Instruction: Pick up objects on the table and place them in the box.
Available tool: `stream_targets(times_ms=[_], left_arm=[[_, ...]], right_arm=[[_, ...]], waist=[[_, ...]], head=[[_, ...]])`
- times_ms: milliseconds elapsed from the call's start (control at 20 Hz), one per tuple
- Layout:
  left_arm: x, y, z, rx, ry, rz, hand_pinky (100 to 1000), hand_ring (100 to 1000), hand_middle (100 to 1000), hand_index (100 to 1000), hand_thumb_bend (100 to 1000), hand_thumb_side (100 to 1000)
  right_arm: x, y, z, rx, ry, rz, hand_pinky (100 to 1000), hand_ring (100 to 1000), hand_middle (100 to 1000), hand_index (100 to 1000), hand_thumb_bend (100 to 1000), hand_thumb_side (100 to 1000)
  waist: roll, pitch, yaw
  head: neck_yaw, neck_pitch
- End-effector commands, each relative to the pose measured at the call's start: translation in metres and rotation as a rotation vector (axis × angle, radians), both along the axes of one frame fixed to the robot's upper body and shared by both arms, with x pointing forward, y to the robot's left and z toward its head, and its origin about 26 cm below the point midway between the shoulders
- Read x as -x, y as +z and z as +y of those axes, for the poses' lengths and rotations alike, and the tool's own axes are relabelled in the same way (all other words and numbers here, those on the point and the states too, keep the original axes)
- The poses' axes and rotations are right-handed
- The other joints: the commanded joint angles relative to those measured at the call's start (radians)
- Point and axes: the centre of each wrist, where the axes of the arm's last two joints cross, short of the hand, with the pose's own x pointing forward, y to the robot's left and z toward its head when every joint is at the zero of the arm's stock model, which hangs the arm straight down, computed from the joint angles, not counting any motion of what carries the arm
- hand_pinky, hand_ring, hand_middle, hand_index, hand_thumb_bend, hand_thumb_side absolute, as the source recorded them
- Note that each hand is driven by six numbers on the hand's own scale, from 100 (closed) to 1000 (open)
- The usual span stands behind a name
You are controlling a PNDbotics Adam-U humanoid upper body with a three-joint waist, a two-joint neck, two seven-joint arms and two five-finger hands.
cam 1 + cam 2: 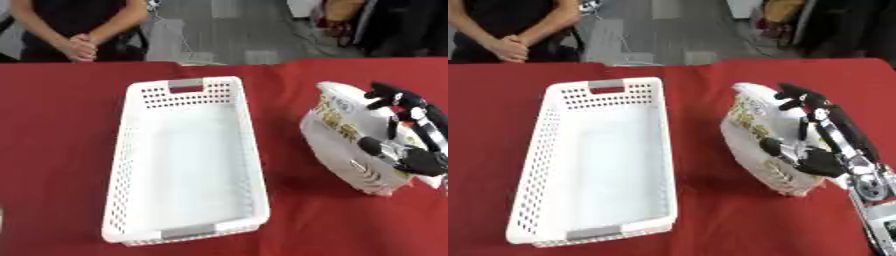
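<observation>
On the red table (52, 150), the right hand (820, 145) is spread open over a white bag (754, 130) beside the white basket (131, 165).

Grey plank floor (236, 30) (dark furniture (394, 27) at right) beyond.

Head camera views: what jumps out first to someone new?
The long white perforated plastic basket lies mid-table on the red tablecloth, with nothing in it. Right of it, the robot's black right hand has fingers and thumb spread open over a white crinkly bag with yellow print, which looks tilted and rests on the cloth.
</observation>
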Motion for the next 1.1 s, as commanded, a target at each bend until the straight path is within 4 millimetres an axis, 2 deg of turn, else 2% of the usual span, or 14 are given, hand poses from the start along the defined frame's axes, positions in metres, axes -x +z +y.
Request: stream_targets(times_ms=[50, 250, 750, 1100], left_arm=[[0.002, 0.008, -0.001, -0.018, -0.009, -0.025, 771, 769, 718, 692, 291, 959], [0.001, 0.008, -0.001, -0.018, -0.009, -0.025, 771, 769, 718, 692, 291, 959], [0.001, 0.008, -0.001, -0.019, -0.009, -0.026, 770, 769, 718, 691, 291, 959], [0.001, 0.008, -0.001, -0.019, -0.008, -0.025, 770, 768, 718, 691, 291, 959]], right_arm=[[0.001, 0.021, -0.005, 0.027, -0.004, -0.060, 316, 747, 800, 967, 690, 778], [0.002, 0.030, -0.007, 0.031, -0.016, -0.090, 319, 748, 801, 967, 690, 780], [0.002, 0.034, -0.011, 0.033, -0.042, -0.103, 322, 749, 803, 967, 691, 781], [-0.004, 0.025, -0.017, 0.041, -0.087, -0.067, 320, 749, 804, 968, 692, 771]], waist=[[0.000, -0.015, 0.001], [-0.001, -0.015, 0.001], [-0.001, -0.014, 0.003], [0.000, -0.014, 0.003]], head=[[-0.007, -0.009], [-0.006, -0.009], [-0.005, -0.010], [-0.004, -0.011]])
